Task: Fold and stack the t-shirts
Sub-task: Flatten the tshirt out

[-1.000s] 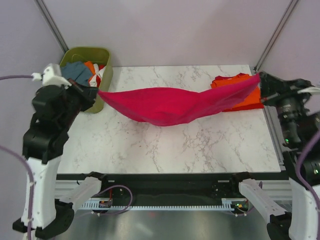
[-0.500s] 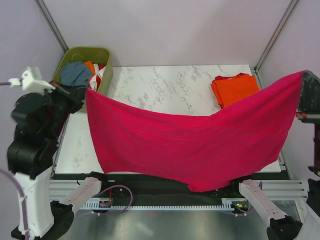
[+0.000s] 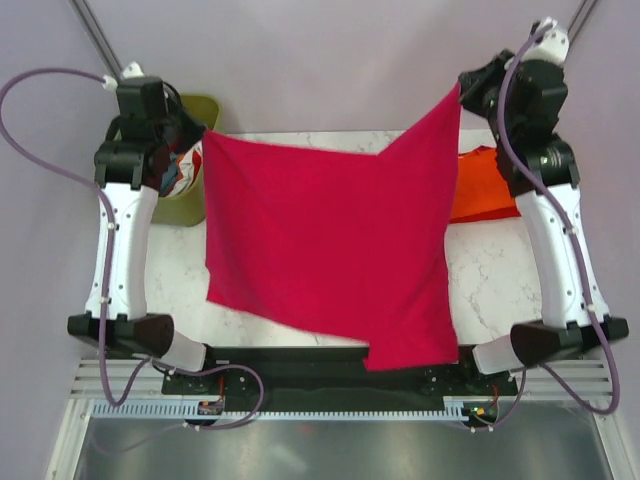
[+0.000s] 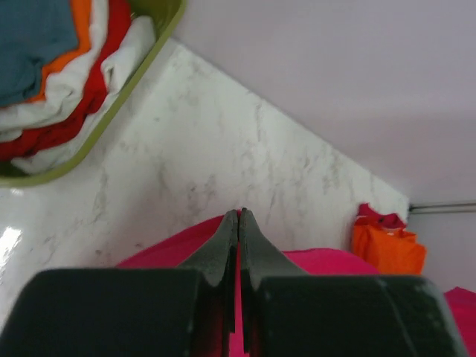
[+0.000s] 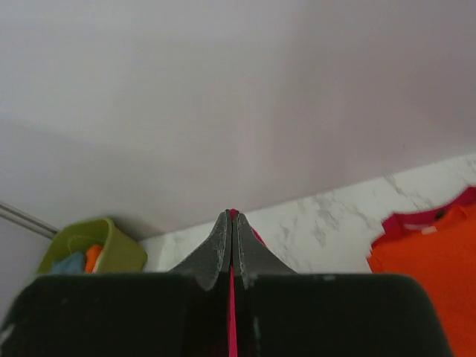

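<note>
Marble worktop. A pink shirt hangs spread over it, its top corners pinched between the closed left fingers and right fingers (one corner each). Orange shirts lie near the right fingers, a basket beside the left.

The bench has a white marble-patterned top with grey veins, and much of its middle is hidden in the overhead view. At its far left corner stands an olive-green basket heaped with blue, orange, white and red cloth. At the far right lies a folded orange t-shirt, flat on top of a red t-shirt whose edge shows along the far side. The two places are well apart, with bare marble between them.
</note>
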You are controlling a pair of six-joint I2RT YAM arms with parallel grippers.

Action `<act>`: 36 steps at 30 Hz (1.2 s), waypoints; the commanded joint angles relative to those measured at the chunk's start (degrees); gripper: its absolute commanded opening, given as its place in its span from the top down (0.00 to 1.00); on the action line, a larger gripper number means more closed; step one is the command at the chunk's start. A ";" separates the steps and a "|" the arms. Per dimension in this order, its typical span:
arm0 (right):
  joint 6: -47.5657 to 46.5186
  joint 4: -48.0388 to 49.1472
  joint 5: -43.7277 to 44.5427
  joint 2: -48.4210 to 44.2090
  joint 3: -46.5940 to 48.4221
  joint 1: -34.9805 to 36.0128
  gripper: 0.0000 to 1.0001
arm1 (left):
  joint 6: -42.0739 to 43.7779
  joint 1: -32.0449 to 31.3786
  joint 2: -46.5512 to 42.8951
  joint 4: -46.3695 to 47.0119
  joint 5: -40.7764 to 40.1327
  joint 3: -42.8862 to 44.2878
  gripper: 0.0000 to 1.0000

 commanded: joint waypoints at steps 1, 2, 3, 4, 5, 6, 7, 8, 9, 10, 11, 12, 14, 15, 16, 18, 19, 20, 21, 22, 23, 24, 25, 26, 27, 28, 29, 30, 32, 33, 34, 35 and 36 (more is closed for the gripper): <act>1.39 5.65 -2.50 3.32 17.80 -1.64 1.00 | -1.68 2.72 4.21 5.13 5.76 16.18 0.98; 1.74 6.35 -4.42 6.55 23.93 -2.52 1.00 | -2.03 2.99 7.01 5.30 5.51 19.08 0.98; 1.74 7.57 -5.49 7.89 26.34 -2.96 1.00 | -2.21 3.25 8.09 7.13 4.90 23.63 0.98; 2.18 9.76 -7.15 9.30 28.71 -3.66 1.00 | -2.13 3.60 8.97 9.06 4.80 24.98 0.98; 4.62 10.48 -8.56 12.62 34.39 -5.67 1.00 | -2.30 4.13 11.06 10.91 6.63 25.95 0.98; 6.30 10.92 -12.84 14.48 37.32 -6.82 1.00 | -3.17 5.52 12.13 14.14 7.87 28.40 0.98; 8.49 12.06 -14.97 16.06 39.79 -9.62 1.00 | -3.70 5.89 13.62 15.13 9.44 29.64 0.98; 11.47 13.37 -16.90 17.56 41.29 -10.08 1.00 | -4.75 5.89 14.68 16.45 11.63 30.52 0.98; 12.72 14.86 -19.97 17.40 40.09 -12.00 1.00 | -5.11 8.33 16.34 17.77 13.05 30.62 0.98; 13.42 17.49 -20.61 16.70 37.81 -12.63 1.00 | -5.72 8.79 16.97 19.35 14.54 30.36 0.98; 13.78 18.82 -21.40 14.26 31.00 -13.16 1.00 | -6.08 8.96 17.41 20.06 16.99 29.66 0.98; 13.78 20.31 -22.45 12.76 26.93 -13.34 1.00 | -5.91 9.14 17.24 21.02 17.80 26.00 0.98; 14.13 22.96 -23.42 8.80 14.80 -13.51 1.00 | -5.47 9.05 15.75 25.23 19.64 19.58 0.98; 14.40 23.66 -24.21 7.57 10.76 -13.60 1.00 | -4.86 9.05 14.70 27.95 20.26 11.19 0.98; 14.57 25.76 -26.31 6.25 6.54 -13.69 1.00 | -4.24 8.97 12.08 32.15 20.88 6.67 0.98; 15.45 28.58 -26.94 1.77 -6.81 -13.78 1.00 | -3.53 8.97 9.43 37.00 21.06 -6.47 0.98; 16.32 31.11 -27.55 -0.94 -14.69 -13.95 1.00 | -3.18 8.97 6.54 41.81 21.15 -10.82 0.98; 16.42 31.84 -27.99 -2.19 -17.81 -14.04 1.00 | -3.01 8.88 5.30 43.78 20.80 -14.95 0.98; 16.42 32.02 -27.91 -3.25 -20.37 -14.04 1.00 | -3.18 8.62 3.80 45.54 20.28 -22.48 0.98; 16.51 31.67 -28.00 -5.17 -24.83 -14.13 1.00 | -3.01 8.53 1.79 47.03 19.75 -25.68 0.98; 16.51 31.32 -27.65 -5.80 -26.79 -14.13 1.00 | -3.09 8.27 0.90 48.27 18.79 -28.59 0.98; 16.51 30.71 -27.30 -6.59 -28.55 -14.22 1.00 | -3.18 7.83 0.02 48.80 18.34 -33.66 0.98; 16.51 29.13 -27.03 -7.64 -31.79 -14.22 1.00 | -3.18 7.65 -0.69 49.42 17.90 -36.24 0.98; 16.42 27.99 -26.42 -8.09 -33.39 -14.30 1.00 | -3.70 7.47 -2.08 50.03 17.29 -40.61 0.98; 16.42 27.02 -26.24 -8.53 -34.97 -14.30 1.00 | -4.14 7.30 -2.80 50.38 17.02 -42.83 0.98; 16.07 26.31 -26.33 -8.88 -36.64 -14.30 1.00 | -4.49 7.30 -3.67 50.56 16.50 -44.86 0.98; 15.72 26.39 -26.59 -9.58 -40.22 -14.30 1.00 | -4.76 7.30 -4.55 50.56 14.66 -46.62 0.98; 15.54 26.31 -26.94 -9.93 -42.00 -14.30 1.00 | -4.85 7.47 -6.74 50.56 13.34 -50.03 0.98; 15.02 24.46 -26.77 -10.55 -46.13 -14.30 1.00 | -4.68 7.47 -9.12 50.04 9.57 -53.64 0.98; 14.14 23.94 -27.20 -10.72 -47.19 -14.30 1.00 | -4.59 7.47 -11.31 48.04 8.42 -54.36 0.98; 13.87 22.80 -27.55 -10.99 -49.03 -14.30 1.00 | -4.33 7.47 -12.20 47.15 7.80 -54.89 0.98; 13.61 22.70 -27.99 -11.25 -50.09 -14.22 1.00 | -4.06 7.47 -13.16 45.92 4.74 -55.68 0.98; 13.00 22.79 -28.87 -11.52 -50.97 -14.22 1.00 | -3.97 7.56 -14.83 44.69 3.58 -56.21 0.98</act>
